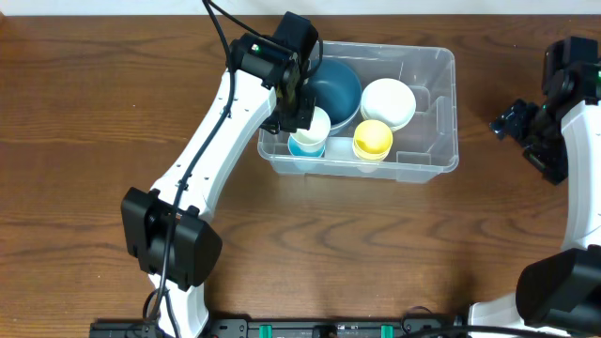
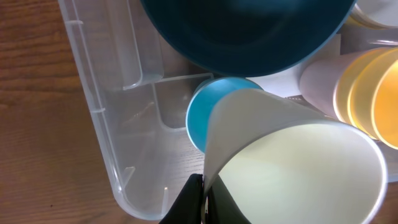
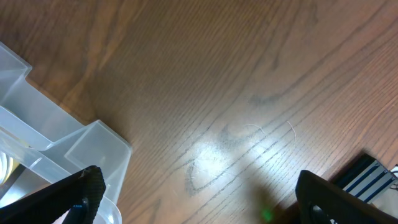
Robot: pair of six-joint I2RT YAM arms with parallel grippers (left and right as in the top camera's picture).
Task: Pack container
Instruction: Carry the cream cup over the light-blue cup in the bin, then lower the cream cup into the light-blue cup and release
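While the left gripper (image 1: 299, 111) pinches the thin wall of the white cup (image 2: 292, 162) at its rim, the cup hangs tilted just below the fingers. Its base is at the mouth of the blue cup (image 2: 208, 109), inside the container (image 1: 427, 113) that lies directly under this gripper. Whether the base has entered the blue cup I cannot tell. The step looks like nesting white into blue. To do it well, bring the cup upright, centre it over the blue mouth, lower it, and let go only once it seats, since a thin wall held at one side is likely to swing. Just beyond the fingers the blue bowl (image 1: 338, 86) overhangs the blue cup, so that side is crowded. The yellow cup (image 1: 373, 139) stands close on the gripper's right, with a white bowl (image 1: 388, 101) past it, and the container's side wall runs close on the left. The right gripper (image 3: 205, 196) hangs spread and empty over the table (image 3: 249, 74), with the container's corner beside its left finger.
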